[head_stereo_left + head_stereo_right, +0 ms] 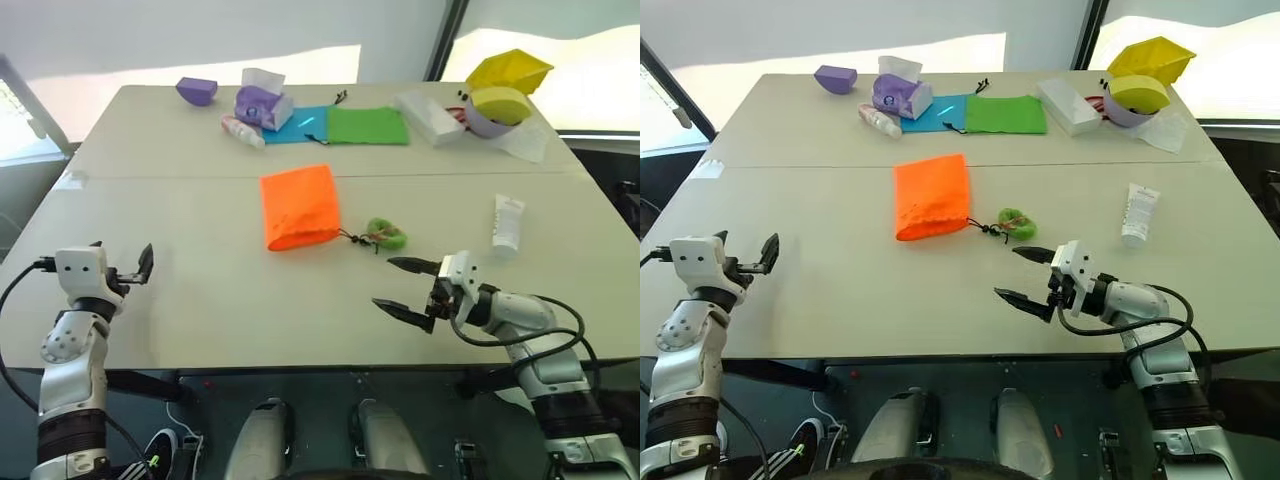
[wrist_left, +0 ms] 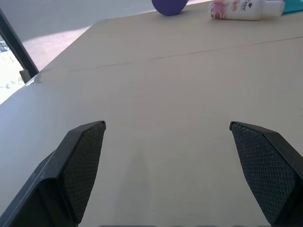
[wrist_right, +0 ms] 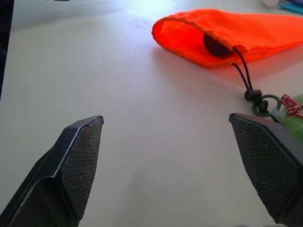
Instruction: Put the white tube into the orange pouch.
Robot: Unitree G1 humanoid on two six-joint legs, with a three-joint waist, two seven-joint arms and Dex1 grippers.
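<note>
Orange fabric shows in the upper right of our right wrist view, where the orange pouch (image 3: 222,35) lies with its mouth agape and its dark cord trailing to a green fuzzy loop (image 1: 385,234) — from the head we also see the white tube (image 1: 507,222) lying flat, well apart to the pouch's right. Both the left gripper (image 1: 138,268) and right gripper (image 1: 408,287) hover with fingers spread wide, holding nothing. Our pale bench (image 1: 200,300) has a seam across it — bright windows stand beyond its far edge.
</note>
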